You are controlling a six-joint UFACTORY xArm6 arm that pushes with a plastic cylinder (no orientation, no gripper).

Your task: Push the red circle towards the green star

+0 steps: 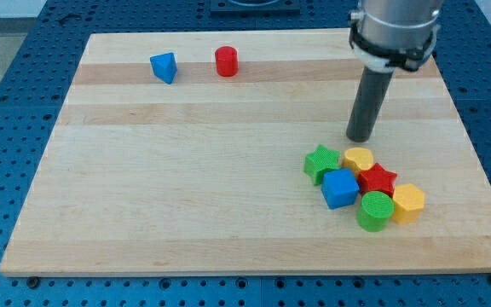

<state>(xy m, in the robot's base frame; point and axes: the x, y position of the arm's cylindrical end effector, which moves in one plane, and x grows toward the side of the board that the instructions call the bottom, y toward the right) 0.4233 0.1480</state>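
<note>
red circle (226,61) near view's top, left of centre, beside blue triangle (164,67) | green star (320,163) lower right, in cluster w/ 5 other blocks | my tip (361,138) just above star, well right + below circle | no pincer, bare rod | judgement: tip must get round to circle's upper-left side

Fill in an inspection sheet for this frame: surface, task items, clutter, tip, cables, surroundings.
Surface: wooden board, flat, light planks.
Job's things: red circle near the view's top, apart from the cluster; green star at the cluster's left edge, lower right.
Clutter: blue triangle left of the red circle; blue cube, yellow block, red star, green cylinder and yellow hexagon packed beside the green star.
Grippers: none; my tip stands just above the cluster, far from the red circle.
Cables: nothing seen.
Surroundings: blue perforated table around the board.
</note>
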